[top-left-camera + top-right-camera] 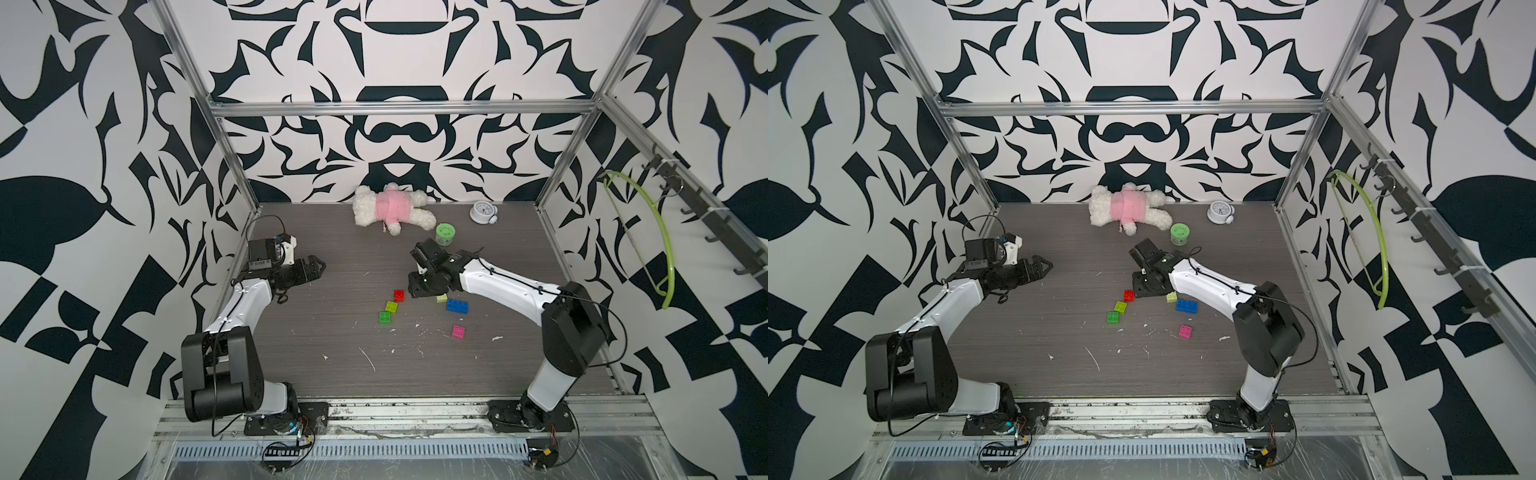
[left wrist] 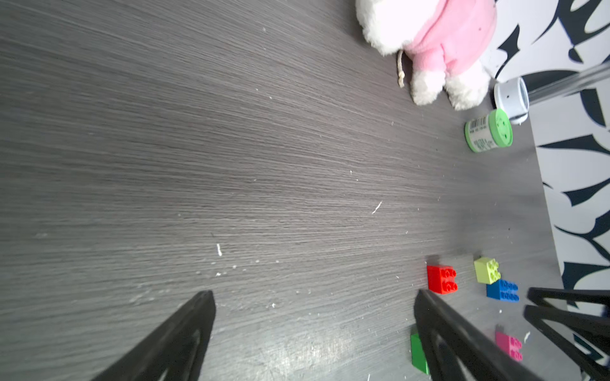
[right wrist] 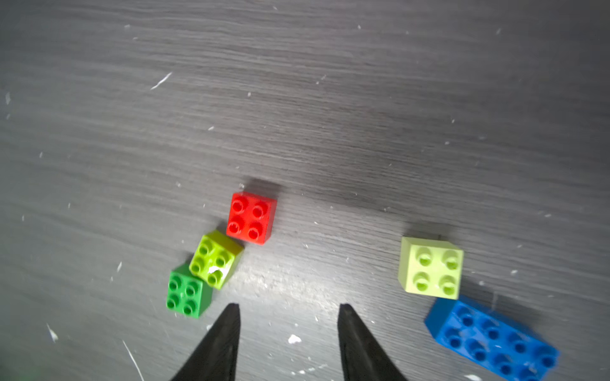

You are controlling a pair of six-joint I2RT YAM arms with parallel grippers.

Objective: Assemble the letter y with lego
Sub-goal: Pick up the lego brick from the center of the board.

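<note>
The lego lies loose on the dark wood table; no joined letter y is in view. Red, yellow-green and green bricks sit in a touching diagonal row. A paler yellow-green brick lies beside the longer blue brick. The pink brick lies apart, nearer the front. My right gripper hovers over bare table between the two groups, its jaws partly apart and holding nothing. My left gripper stands wide open at the left, well away from the bricks.
A white plush toy in pink, a green round jar and a small white clock lie at the back. The jar is just behind my right wrist. A green hanger hangs on the right wall.
</note>
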